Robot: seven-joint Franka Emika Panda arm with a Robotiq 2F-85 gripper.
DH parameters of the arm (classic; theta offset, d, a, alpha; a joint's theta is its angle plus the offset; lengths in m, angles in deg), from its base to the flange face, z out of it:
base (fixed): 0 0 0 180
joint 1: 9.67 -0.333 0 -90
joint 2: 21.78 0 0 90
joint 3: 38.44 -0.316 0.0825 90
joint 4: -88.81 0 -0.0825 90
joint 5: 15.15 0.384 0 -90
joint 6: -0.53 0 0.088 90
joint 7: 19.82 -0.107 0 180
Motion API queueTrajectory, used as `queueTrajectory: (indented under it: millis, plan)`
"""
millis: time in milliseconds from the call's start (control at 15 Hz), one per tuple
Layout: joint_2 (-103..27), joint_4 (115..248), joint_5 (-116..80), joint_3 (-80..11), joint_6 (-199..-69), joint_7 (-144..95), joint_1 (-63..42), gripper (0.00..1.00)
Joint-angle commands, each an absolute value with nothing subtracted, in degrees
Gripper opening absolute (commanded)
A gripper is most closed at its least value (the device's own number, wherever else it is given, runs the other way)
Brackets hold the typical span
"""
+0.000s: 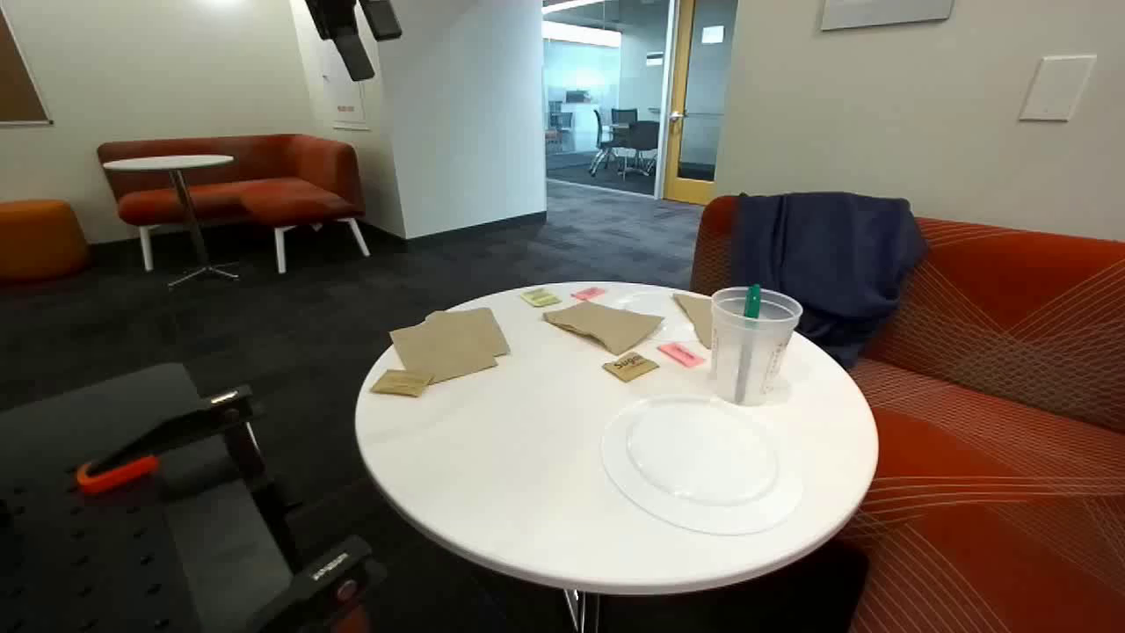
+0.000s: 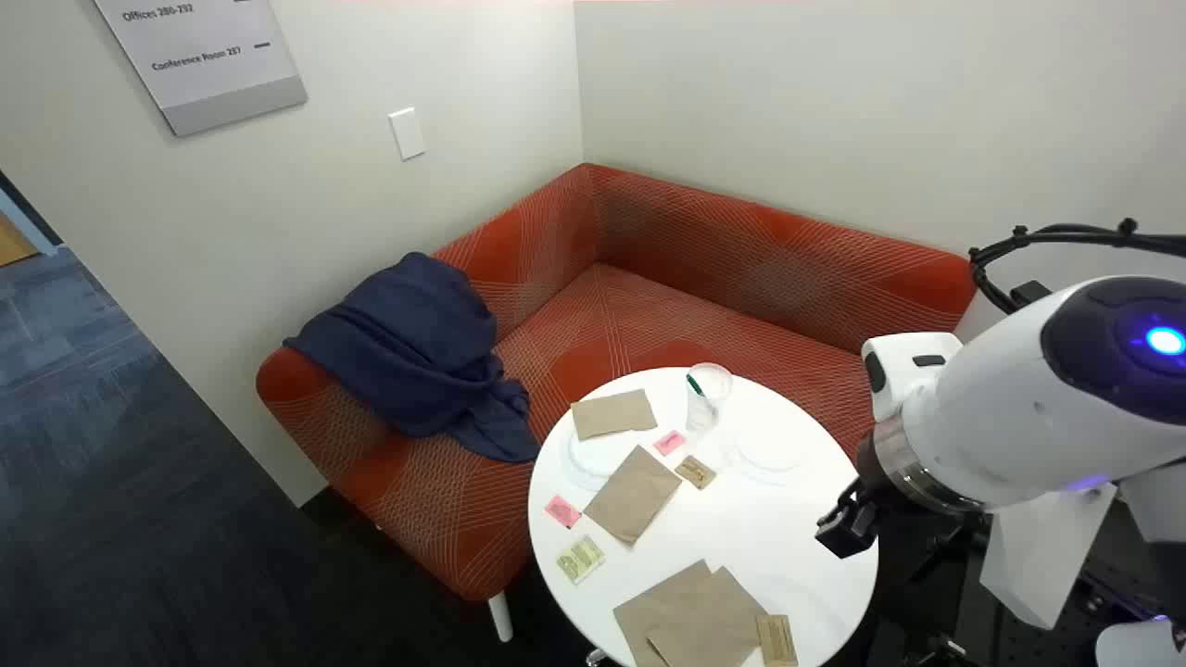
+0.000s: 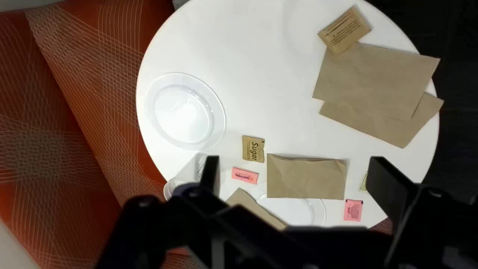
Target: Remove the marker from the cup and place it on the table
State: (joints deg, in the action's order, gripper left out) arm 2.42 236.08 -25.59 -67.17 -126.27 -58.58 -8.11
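The clear cup point(image 1: 773, 356) stands upright on the round white table point(image 1: 492, 466) in both exterior views point(image 2: 715, 384). The green marker point(image 1: 752, 301) stands tilted inside it, its top above the rim; it also shows in an exterior view point(image 2: 695, 385). In the wrist view the cup point(image 3: 188, 170) is at the lower left, partly behind a finger, and the marker is hidden. My gripper point(image 3: 295, 164) is open and empty, high above the table and away from the cup. It also shows in both exterior views point(image 1: 371, 54) point(image 2: 845, 530).
A clear flat plate point(image 1: 703, 462) lies beside the cup. Brown napkins point(image 1: 453, 343), sugar packets point(image 1: 630, 366) and pink packets point(image 1: 682, 354) lie around the table. Another clear plate point(image 3: 295, 209) is partly under napkins. A red sofa point(image 2: 649, 306) with a navy cloth point(image 2: 408, 343) borders the table.
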Motion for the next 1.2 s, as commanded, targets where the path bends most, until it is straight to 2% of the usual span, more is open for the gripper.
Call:
queueTrajectory:
  millis: [0, 533, 1133]
  plan:
    - [1.83, 235.96, -27.11, -64.42, -125.90, -59.69, -10.90, 1.00]
    - [4.54, 236.76, -27.71, -62.09, -125.34, -58.22, -12.80, 1.00]
    - [14.43, 235.36, -28.89, -51.80, -118.40, -43.91, -11.79, 1.00]
